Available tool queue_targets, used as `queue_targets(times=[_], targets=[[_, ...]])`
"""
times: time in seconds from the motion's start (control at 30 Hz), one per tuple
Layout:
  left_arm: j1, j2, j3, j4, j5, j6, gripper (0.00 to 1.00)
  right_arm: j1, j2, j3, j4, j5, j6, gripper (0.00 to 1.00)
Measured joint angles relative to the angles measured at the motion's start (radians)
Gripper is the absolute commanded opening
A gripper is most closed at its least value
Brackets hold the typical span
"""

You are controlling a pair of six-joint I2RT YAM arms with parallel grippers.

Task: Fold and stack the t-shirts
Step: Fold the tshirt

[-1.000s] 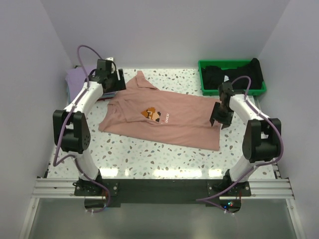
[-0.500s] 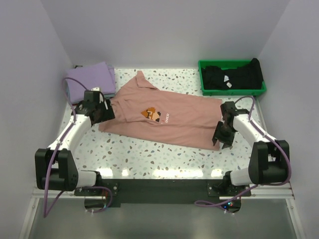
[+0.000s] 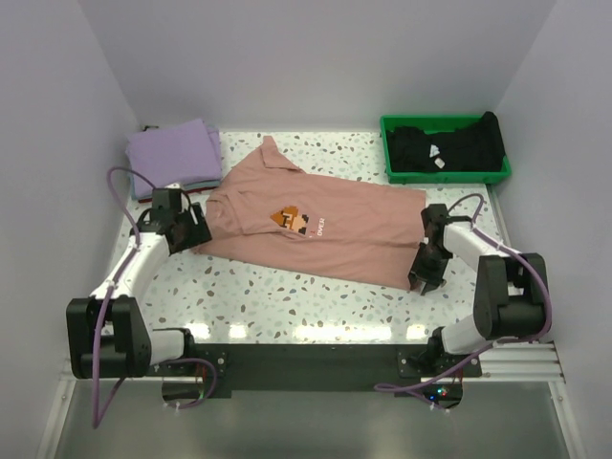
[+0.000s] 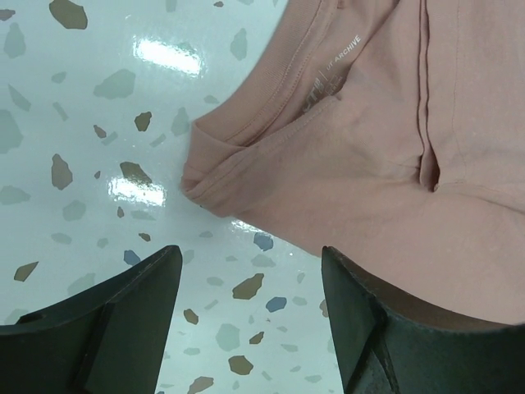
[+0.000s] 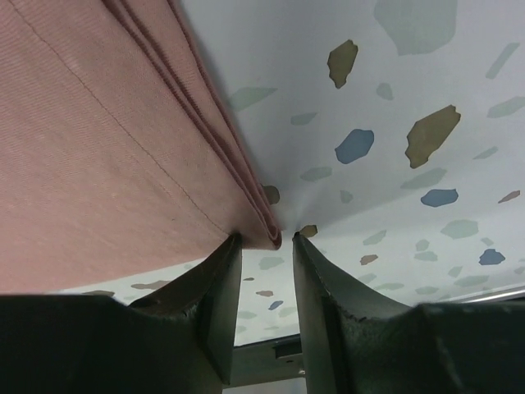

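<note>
The salmon-pink t-shirt lies spread out slantwise on the table, print up. My left gripper is open at its left edge. In the left wrist view the gripper stands over bare table, with the pink cloth just beyond and the right finger at the cloth's edge. My right gripper is at the shirt's near right hem corner. In the right wrist view its jaws stand narrowly apart around the folded hem corner. A folded lavender t-shirt lies back left. A black t-shirt lies in the tray.
The green plastic tray stands at the back right. White walls close in the table on the left, back and right. The speckled table shows in front of the pink shirt, with the metal rail at its near edge.
My left arm has swung from beside the lavender shirt down to the pink shirt's left edge. My right gripper has moved toward me along the shirt's right edge to the near hem corner.
</note>
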Motion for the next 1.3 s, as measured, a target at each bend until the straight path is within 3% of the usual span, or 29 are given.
queue_targets(times=[0.23, 0.47, 0.83, 1.3], targets=[[0.029, -0.019, -0.064, 0.005, 0.002, -0.018, 0.7, -0.019, 0.016, 0.0, 0.014, -0.027, 0.003, 0.25], [0.05, -0.048, -0.138, 0.015, -0.005, -0.064, 0.59, -0.027, 0.042, 0.016, 0.014, -0.059, 0.002, 0.11], [0.07, 0.002, -0.14, 0.09, -0.053, -0.078, 0.39, -0.034, 0.043, 0.017, 0.013, -0.069, 0.0, 0.07], [0.114, 0.073, -0.137, 0.176, -0.032, -0.077, 0.34, -0.037, 0.048, 0.021, 0.01, -0.072, -0.005, 0.02]])
